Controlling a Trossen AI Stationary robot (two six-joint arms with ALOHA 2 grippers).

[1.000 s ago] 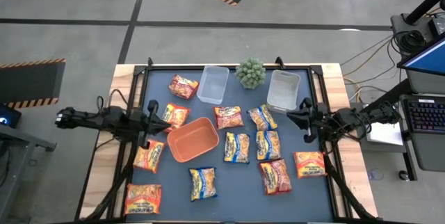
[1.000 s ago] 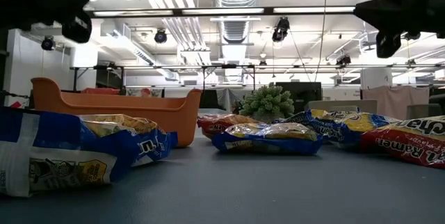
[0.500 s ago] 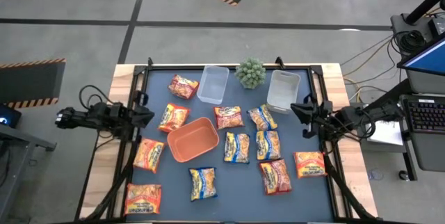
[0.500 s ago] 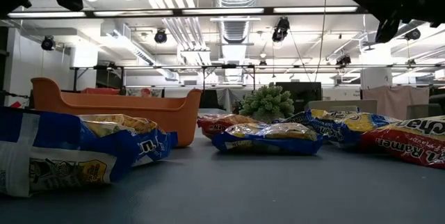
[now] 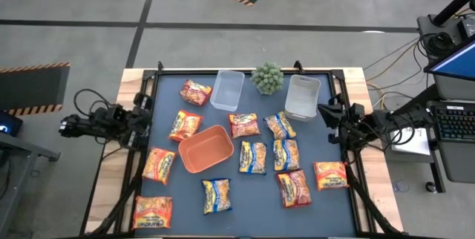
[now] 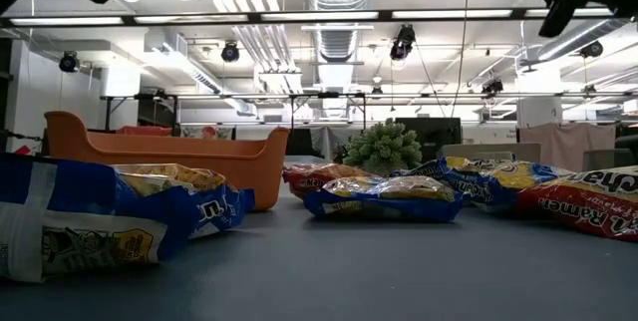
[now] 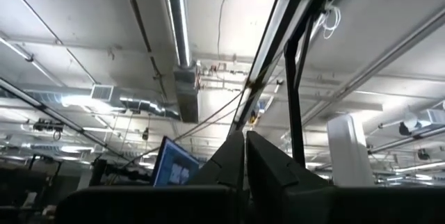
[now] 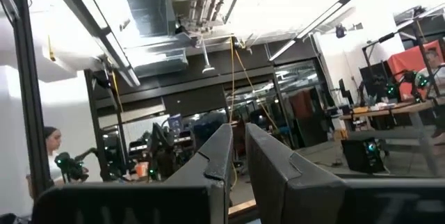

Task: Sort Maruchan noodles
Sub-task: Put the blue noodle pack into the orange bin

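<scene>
Sorting not begun: flat crinkly red, orange and yellow-blue noodle packets (image 5: 252, 156) scattered around orange plastic bowl-like tray (image 5: 225, 149), left gripper (image 5: 142, 120) and right gripper (image 5: 326, 111) pinched closed, empty, outboard of tray; next, reach for a packet.

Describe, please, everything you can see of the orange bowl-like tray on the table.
The orange bowl-like plastic tray is a rounded rectangular tub with a thick rim and sloping walls, matte and opaque. It stands upright and looks empty. From above it sits turned at an angle, left of the middle of the dark table. Noodle packets lie around it; a red-orange crinkly packet lies close to its far-left corner, and whether they touch cannot be told. Neither end effector is near it.
</scene>
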